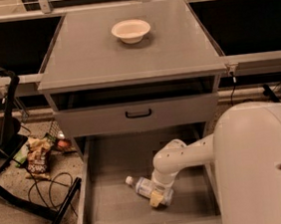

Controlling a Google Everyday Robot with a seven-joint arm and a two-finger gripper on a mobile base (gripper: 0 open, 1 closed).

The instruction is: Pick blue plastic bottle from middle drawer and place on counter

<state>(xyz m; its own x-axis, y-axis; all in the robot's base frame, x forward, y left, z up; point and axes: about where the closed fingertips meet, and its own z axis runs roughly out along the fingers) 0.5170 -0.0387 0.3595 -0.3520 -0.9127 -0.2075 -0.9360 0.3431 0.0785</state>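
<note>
- Item located — the blue plastic bottle (142, 186) lies on its side on the floor of the middle drawer (110, 202). The drawer is pulled out at the bottom centre of the frame, and the bottle sits right of the floor's centre and towards the front edge.
- Long axis: runs diagonally. The white cap points to the upper left and the body runs down to the lower right, where it passes under the hand.
- Hand (158, 197): sits at the lower-right end of the bottle, over the body and away from the cap. A yellowish tip shows against the clear plastic, touching it or very nearly so.
- Hand state: cannot tell whether it is spread or clamped on the bottle, because the wrist and the bottle body cover the contact.
- Governing relation: the bottle extends up and to the left from the hand. As judged, a secure hold needs the closing direction set across that diagonal, not along it.
- Arm (185, 154): enters from the large white housing at the lower right, runs left at a slight drop, then bends at a rounded joint and drops steeply into the drawer. The wrist is near vertical over the bottle.
- Destination — the worktop (89, 54) fills the upper centre of the frame, well above the drawer. A white bowl (131, 31) stands near its far edge.
- Clearance note: the closed drawer front (180, 111) lies between the drawer and the worktop, so the lift would likely need to come out towards the bottom of the frame first.
</note>
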